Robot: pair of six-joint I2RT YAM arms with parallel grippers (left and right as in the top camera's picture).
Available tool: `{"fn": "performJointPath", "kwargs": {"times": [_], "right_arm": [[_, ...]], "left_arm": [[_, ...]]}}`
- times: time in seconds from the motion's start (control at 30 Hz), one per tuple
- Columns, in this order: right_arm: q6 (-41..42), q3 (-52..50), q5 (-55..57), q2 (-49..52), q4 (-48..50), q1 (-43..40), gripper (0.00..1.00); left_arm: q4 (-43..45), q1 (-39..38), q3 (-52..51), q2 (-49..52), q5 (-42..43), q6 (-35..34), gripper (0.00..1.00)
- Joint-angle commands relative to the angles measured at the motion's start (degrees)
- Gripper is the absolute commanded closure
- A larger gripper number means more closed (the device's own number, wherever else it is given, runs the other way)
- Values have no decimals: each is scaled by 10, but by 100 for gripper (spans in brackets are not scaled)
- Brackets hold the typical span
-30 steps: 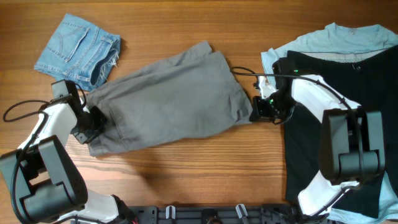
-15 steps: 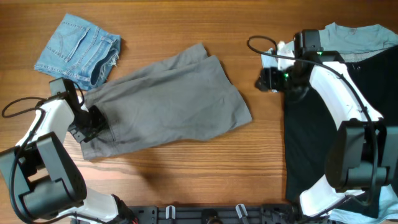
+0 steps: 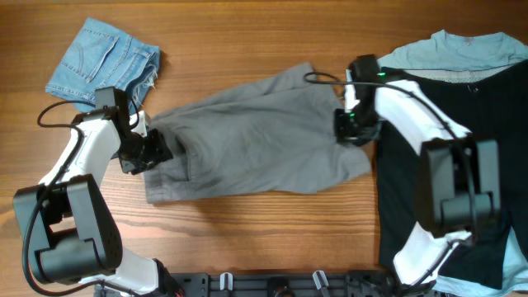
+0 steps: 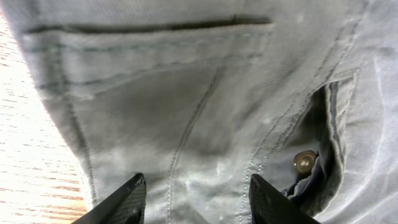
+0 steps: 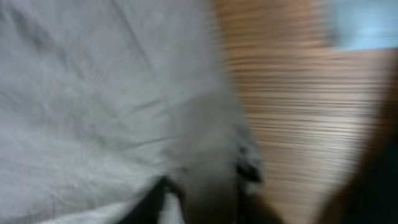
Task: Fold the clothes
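The large grey shorts [image 3: 256, 144] lie spread across the middle of the table. My left gripper [image 3: 153, 154] sits on their waistband end. In the left wrist view its fingers [image 4: 199, 202] are wide apart, with flat grey fabric [image 4: 186, 93], a pocket seam and a metal button [image 4: 304, 161] below them. My right gripper [image 3: 351, 136] is at the shorts' right edge. The right wrist view is blurred and shows a bunch of grey cloth [image 5: 93, 93] between the fingers [image 5: 202, 193]. The small denim shorts [image 3: 103, 62] lie at the far left. The black garment [image 3: 400, 206] lies over the light-blue T-shirt [image 3: 462, 49] at the right.
The wooden table [image 3: 247, 239] shows along the front and the back. Cables loop from both arms, one near the denim shorts and one above the grey shorts' top right corner. A black rail runs along the front edge [image 3: 272, 285].
The grey shorts have slid to the right and bunched at the waistband. My left gripper moved right with them. My right gripper swung away toward the T-shirt, then came back onto the shorts' right edge.
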Motion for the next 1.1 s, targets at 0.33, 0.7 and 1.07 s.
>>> {"fn": "performJointPath", "kwargs": {"times": [0.33, 0.7, 1.07], "right_arm": [[-62, -3, -162, -67, 78, 12, 96], [-29, -38, -159, 29, 122, 63, 96], [-26, -38, -160, 29, 113, 63, 96]], "left_arm": [[-52, -38, 103, -43, 158, 33, 96], [0, -67, -16, 61, -64, -48, 94], [-150, 63, 99, -20, 8, -4, 15]]}}
